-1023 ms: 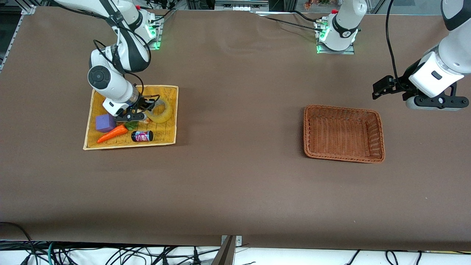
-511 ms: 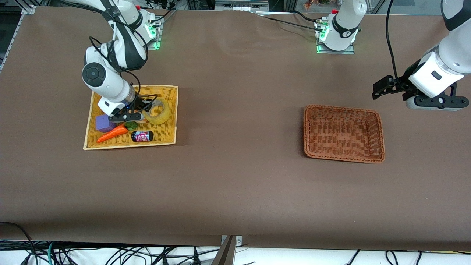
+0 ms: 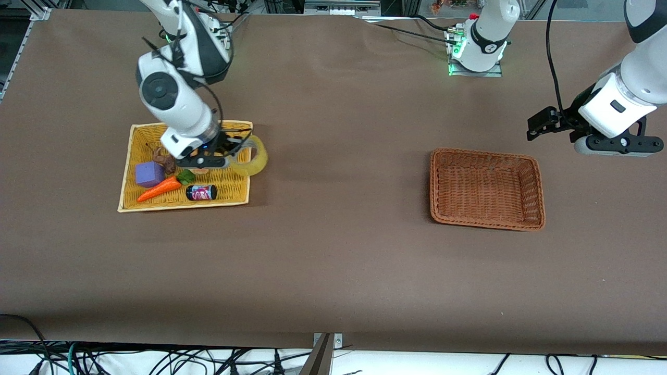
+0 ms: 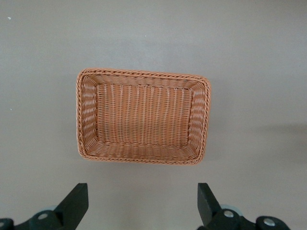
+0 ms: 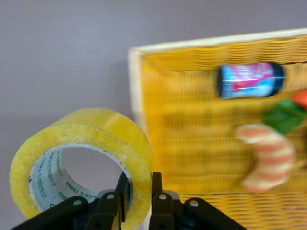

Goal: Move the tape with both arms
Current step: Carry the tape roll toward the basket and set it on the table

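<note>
Clamping the translucent yellowish tape roll [image 3: 253, 158] above the yellow woven tray's [image 3: 134, 199] edge, the right gripper [image 3: 225, 152] hovers; purple cube [image 3: 149, 174], orange carrot [image 3: 158, 190] and small dark can [image 3: 201, 192] lie inside. The brown wicker basket [image 3: 539, 192] holds nothing; the left gripper [image 4: 143, 207] waits spread wide.

The right gripper [image 3: 225, 154] is now raised off the yellow tray [image 3: 136, 200] and shifted toward the left arm's end of the table, clamped on the wall of the tape [image 3: 254, 159]. The tape no longer lies in the tray; it hangs over the tray's edge. A dark brown toy [image 5: 266, 155], earlier hidden beneath the gripper, now shows.
</note>
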Controlling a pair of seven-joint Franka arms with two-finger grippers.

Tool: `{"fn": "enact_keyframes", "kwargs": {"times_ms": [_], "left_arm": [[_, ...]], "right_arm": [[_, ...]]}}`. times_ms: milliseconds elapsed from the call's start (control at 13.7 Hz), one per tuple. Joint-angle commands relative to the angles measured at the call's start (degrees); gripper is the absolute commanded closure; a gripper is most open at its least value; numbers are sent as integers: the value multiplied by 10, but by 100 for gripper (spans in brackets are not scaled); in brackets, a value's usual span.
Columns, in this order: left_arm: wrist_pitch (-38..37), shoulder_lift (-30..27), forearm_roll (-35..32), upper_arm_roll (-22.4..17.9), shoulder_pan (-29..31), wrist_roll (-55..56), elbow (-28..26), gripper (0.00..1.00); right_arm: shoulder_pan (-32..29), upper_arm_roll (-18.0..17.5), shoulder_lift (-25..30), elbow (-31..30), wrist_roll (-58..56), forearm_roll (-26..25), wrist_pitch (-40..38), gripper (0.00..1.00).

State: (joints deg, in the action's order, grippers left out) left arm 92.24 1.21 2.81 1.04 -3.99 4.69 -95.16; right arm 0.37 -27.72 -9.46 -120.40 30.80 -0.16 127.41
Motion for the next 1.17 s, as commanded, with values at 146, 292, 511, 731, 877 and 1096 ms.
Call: {"fn": "enact_keyframes", "kwargs": {"times_ms": [146, 292, 511, 731, 877, 1096], "left_arm": [[-12, 9, 7, -1, -1, -12, 20, 0], [-12, 9, 7, -1, -1, -12, 20, 0], [-12, 9, 7, 0, -1, -12, 20, 0], [-12, 9, 7, 0, -1, -12, 20, 0], [-12, 9, 7, 0, -1, -11, 20, 0], [-12, 9, 7, 0, -1, -11, 20, 0]], "right_arm": [[115, -4, -157, 199, 195, -28, -20, 100], [160, -4, -226, 269, 289, -86, -20, 100], [211, -3, -308, 335, 380, -158, -19, 100], [226, -3, -342, 340, 389, -176, -13, 100], [233, -2, -356, 340, 389, -176, -8, 100], [240, -1, -374, 340, 388, -177, 10, 100]]}}
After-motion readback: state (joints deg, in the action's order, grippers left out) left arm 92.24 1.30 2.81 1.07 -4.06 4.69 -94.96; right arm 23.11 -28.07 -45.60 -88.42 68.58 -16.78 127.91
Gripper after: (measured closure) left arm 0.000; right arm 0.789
